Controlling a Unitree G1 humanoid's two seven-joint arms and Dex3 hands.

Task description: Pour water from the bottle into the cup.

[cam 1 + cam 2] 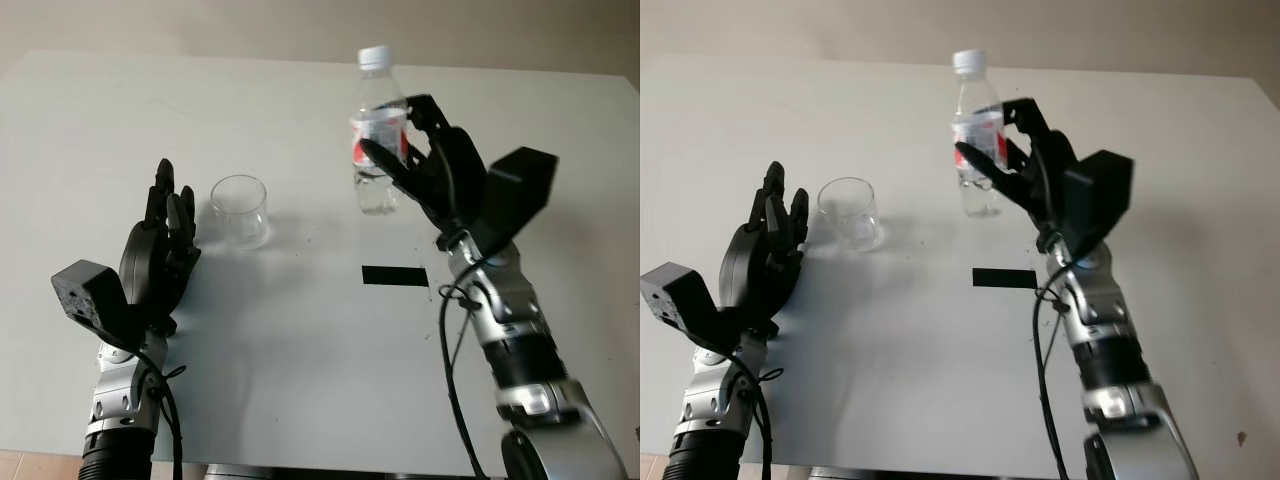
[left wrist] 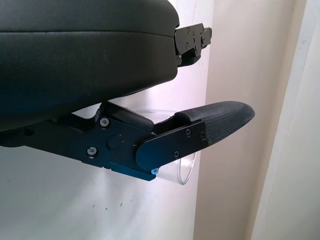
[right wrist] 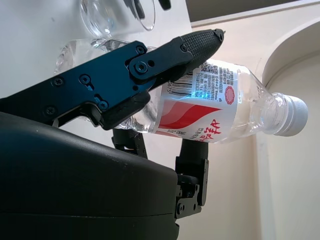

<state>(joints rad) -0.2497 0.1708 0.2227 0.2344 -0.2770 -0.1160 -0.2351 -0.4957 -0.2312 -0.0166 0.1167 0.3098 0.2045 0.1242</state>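
Observation:
A clear plastic water bottle with a white cap and red label is held upright in the air right of the table's middle. My right hand is shut on it, fingers wrapped around the label. Its base does not touch the table. An empty clear glass cup stands left of the bottle, a hand's width away. My left hand is open, raised just left of the cup and not touching it. In the left wrist view the cup's rim shows behind a finger.
A black strip of tape lies flat on the white table, in front of the bottle. The table's far edge meets a beige wall behind the bottle.

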